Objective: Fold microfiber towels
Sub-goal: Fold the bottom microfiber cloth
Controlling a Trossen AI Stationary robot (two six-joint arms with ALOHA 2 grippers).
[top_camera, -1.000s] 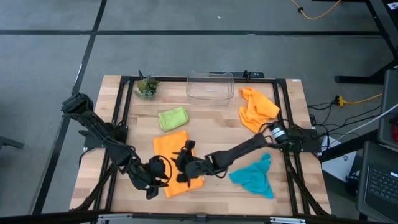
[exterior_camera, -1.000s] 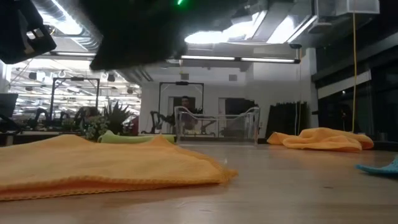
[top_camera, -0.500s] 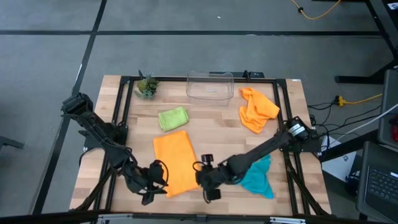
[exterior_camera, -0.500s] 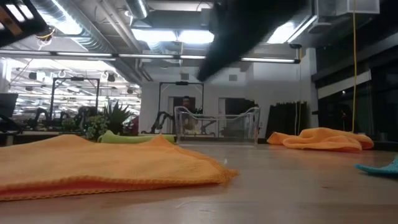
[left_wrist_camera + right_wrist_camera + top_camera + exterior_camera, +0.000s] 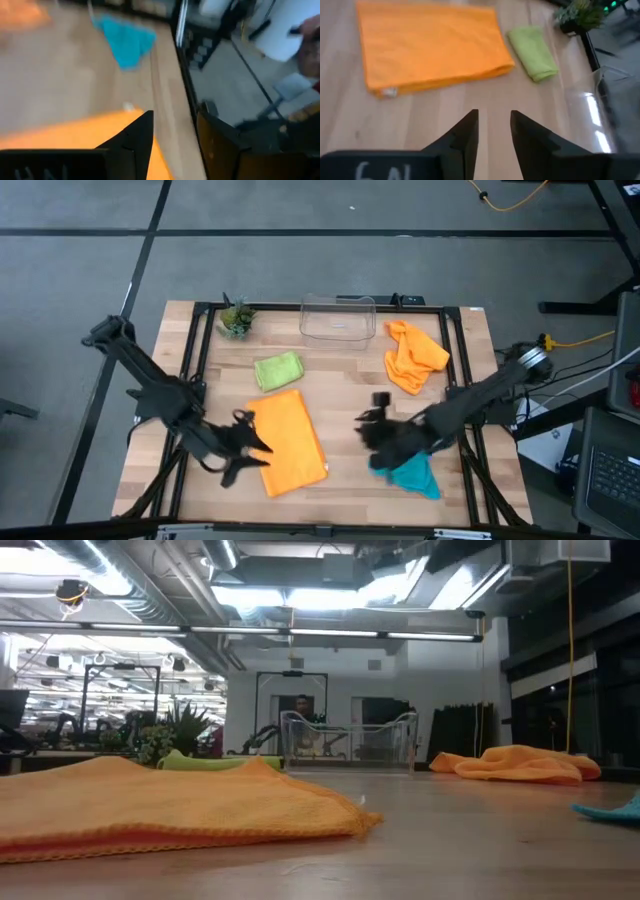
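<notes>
**benchrat:** So the flat orange microfiber towel (image 5: 286, 443) lies folded in half near the 6 o'clock edge of the wooden desk (image 5: 340, 375), and the small lime green microfiber towel (image 5: 278, 370) is a tidy folded rectangle just at its 12 o'clock. The crumpled orange microfiber towel (image 5: 413, 356) sits in a heap around 2 o'clock, and the teal blue microfiber towel (image 5: 412, 470) is bunched toward 5 o'clock. What bites us from here?

**foldbot_fan:** The half-folded orange one, I reckon. The left hand (image 5: 247, 447) hangs right at its 9 o'clock edge, fingers a little apart and empty. If it catches only the top layer on a second fold, the layers slide and the edges go crooked.

**benchrat:** And the right hand (image 5: 378, 427)?

**foldbot_fan:** It's between the folded orange towel and the teal one, fingers (image 5: 468, 131) with a narrow gap, holding nothing. The teal towel is bunched close to the desk's edge, so a sloppy drag could pull it right off.

**benchrat:** Heap at 2 o'clock looks worse.

**foldbot_fan:** Yeah, it's wadded; you can't tell where its corners are. Pinch a fold instead of a corner and it lifts as a lump. The clear plastic bin (image 5: 338, 319) and the small green potted plant (image 5: 237, 319) at 12 o'clock are well apart from both hands.
</notes>
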